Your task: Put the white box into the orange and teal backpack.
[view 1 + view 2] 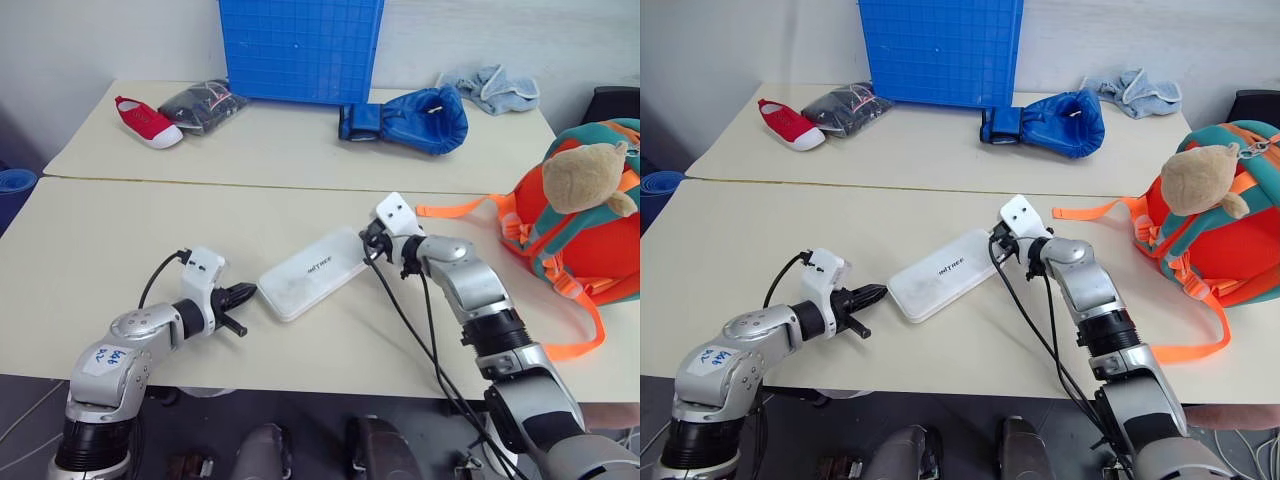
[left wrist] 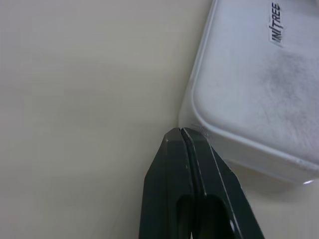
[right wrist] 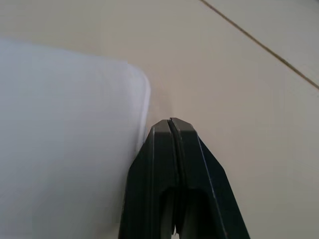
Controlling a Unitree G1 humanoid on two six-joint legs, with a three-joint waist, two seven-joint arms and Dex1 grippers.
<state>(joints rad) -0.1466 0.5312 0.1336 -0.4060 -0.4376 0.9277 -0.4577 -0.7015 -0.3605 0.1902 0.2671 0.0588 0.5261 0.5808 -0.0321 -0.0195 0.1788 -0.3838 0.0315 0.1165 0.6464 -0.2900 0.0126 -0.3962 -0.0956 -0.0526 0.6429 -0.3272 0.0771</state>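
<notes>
The white box (image 1: 312, 271) lies flat and slanted on the near table, dark lettering on its lid. My left gripper (image 1: 248, 293) is shut, empty, its tip at the box's near-left corner (image 2: 192, 119). At the far-right end of the box my right gripper (image 1: 368, 240) is also shut and empty, its fingertips (image 3: 172, 132) beside the box's rounded corner (image 3: 139, 84). The orange and teal backpack (image 1: 590, 220) stands at the table's right edge with a tan plush toy (image 1: 588, 172) on it and orange straps trailing toward me.
On the far table lie a blue boxing glove (image 1: 415, 118), a blue crate (image 1: 300, 48), a red shoe (image 1: 145, 121), a dark bagged bundle (image 1: 203, 105) and a light blue cloth (image 1: 492, 88). A seam (image 1: 250, 183) joins both tables. Black cables hang from my right arm.
</notes>
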